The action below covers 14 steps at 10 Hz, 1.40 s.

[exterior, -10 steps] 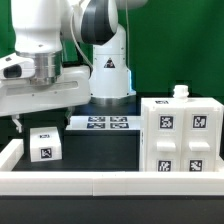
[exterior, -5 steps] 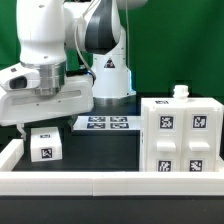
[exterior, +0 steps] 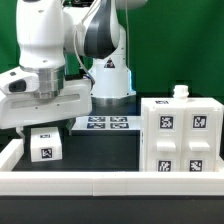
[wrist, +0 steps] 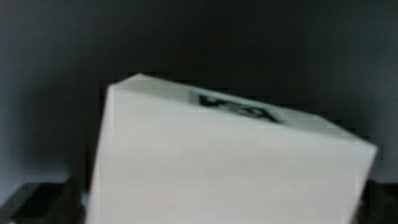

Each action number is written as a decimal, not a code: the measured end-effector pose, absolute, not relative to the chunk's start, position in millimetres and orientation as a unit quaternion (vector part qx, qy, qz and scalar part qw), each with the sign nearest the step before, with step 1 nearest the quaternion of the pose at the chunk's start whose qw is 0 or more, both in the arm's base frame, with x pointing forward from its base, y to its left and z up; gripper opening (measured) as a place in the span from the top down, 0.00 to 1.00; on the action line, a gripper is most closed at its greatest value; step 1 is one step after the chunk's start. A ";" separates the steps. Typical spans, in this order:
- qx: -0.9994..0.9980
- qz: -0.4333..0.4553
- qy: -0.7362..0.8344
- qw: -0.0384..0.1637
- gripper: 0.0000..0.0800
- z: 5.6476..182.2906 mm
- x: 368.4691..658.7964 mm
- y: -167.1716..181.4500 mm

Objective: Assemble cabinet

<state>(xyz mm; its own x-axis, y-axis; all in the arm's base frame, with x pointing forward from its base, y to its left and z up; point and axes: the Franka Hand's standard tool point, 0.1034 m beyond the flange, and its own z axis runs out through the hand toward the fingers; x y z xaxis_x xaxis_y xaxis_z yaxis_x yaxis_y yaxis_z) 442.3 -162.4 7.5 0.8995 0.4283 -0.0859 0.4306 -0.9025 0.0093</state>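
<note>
The small white cube (exterior: 43, 145) with a black-and-white tag stands at the exterior view's left, on the black table. My gripper (exterior: 38, 127) hangs just above it, its fingers showing below the hand. In the wrist view the cube (wrist: 214, 150) fills the picture, a tag showing near its top edge. Dark fingertips (wrist: 32, 205) show wide apart at either side of it, so the jaws are open and not touching it. The large white cabinet box (exterior: 180, 135) with several tags stands at the exterior view's right, with a small white piece (exterior: 181, 92) on top.
The marker board (exterior: 100, 123) lies behind the cube, in front of the robot base. A long white border rail (exterior: 110, 185) runs along the front, with a side rail (exterior: 8, 152) at the exterior view's left.
The arm has lowered, with barely any sideways move, bringing the hand closer above the cube. The cube and the box have not moved.
</note>
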 end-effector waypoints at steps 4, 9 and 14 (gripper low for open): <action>0.974 -0.041 0.221 0.014 0.30 7.4 442.1 -162.1; 0.973 -0.032 0.229 0.005 0.30 66.2 448.5 -111.0; 0.981 -0.023 0.190 -0.003 0.30 155.0 486.1 -42.6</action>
